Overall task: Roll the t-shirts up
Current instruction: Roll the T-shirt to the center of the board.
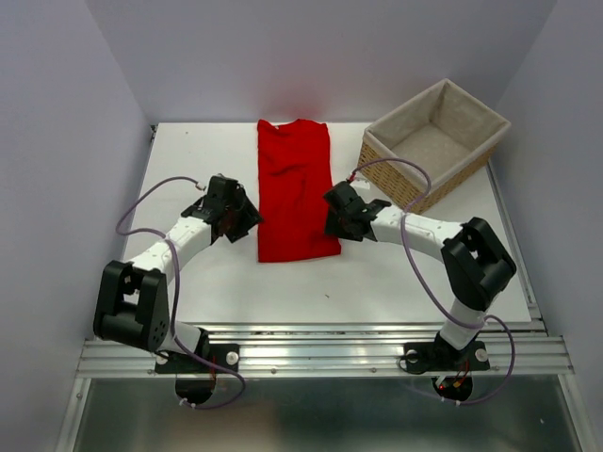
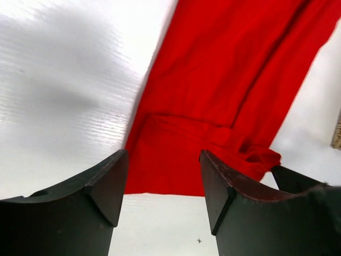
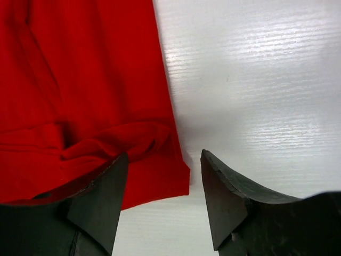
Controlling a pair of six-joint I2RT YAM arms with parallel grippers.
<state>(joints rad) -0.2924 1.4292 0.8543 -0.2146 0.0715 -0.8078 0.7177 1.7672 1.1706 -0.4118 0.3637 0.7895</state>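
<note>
The red t-shirt lies as a long strip on the table, pointing to 12 o'clock. The left gripper and right gripper flank its near end, both released. The cloth-lined wicker basket sits at 2 o'clock.

Red t-shirt, plain and unprinted, lying flat on the white table as a long narrow strip, sides folded inward; collar end toward the far edge, hem end toward the arms; a low crosswise fold or ridge of cloth sits just above the near hem; near right corner slightly bunched.
</note>
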